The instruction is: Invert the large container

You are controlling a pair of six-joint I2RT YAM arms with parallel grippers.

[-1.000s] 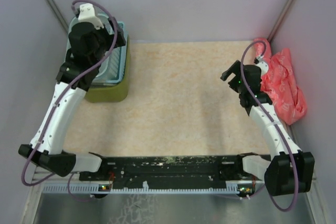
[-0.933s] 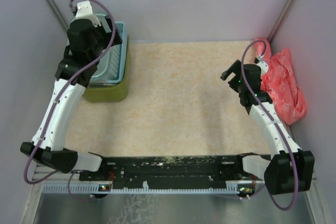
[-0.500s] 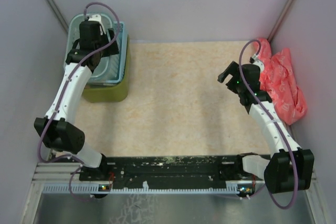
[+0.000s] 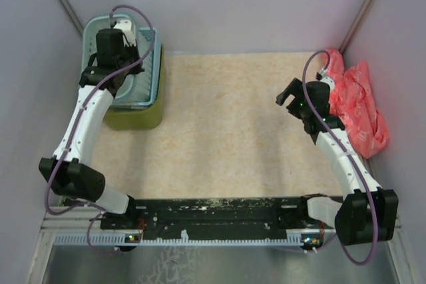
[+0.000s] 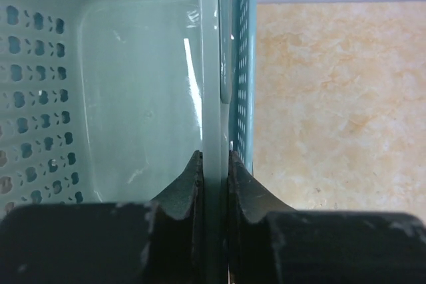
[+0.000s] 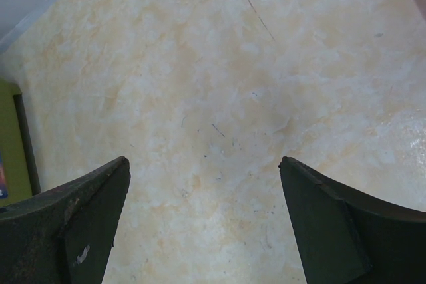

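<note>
Top view: the tub [image 4: 136, 118] stands right way up in the far-left corner of the table [image 4: 253, 124], with two lighter baskets nested inside it. My left arm [image 4: 83, 114] reaches over that stack. The right gripper [image 4: 288, 98] hangs well to the right of the tub.

Left wrist: the left gripper [image 5: 214, 164] is pinched tight on the side wall of the pale perforated basket [image 5: 133, 84], one finger on each face. The teal tray [image 5: 241, 64] sits just beside it.

Right wrist: jaws spread wide with nothing between them. The tub shows only as an olive edge.

My read: I'm clearing the tub first. I'd lift straight up and slowly, so the tray doesn't ride along, then set the basket down well clear of the tub.
</note>
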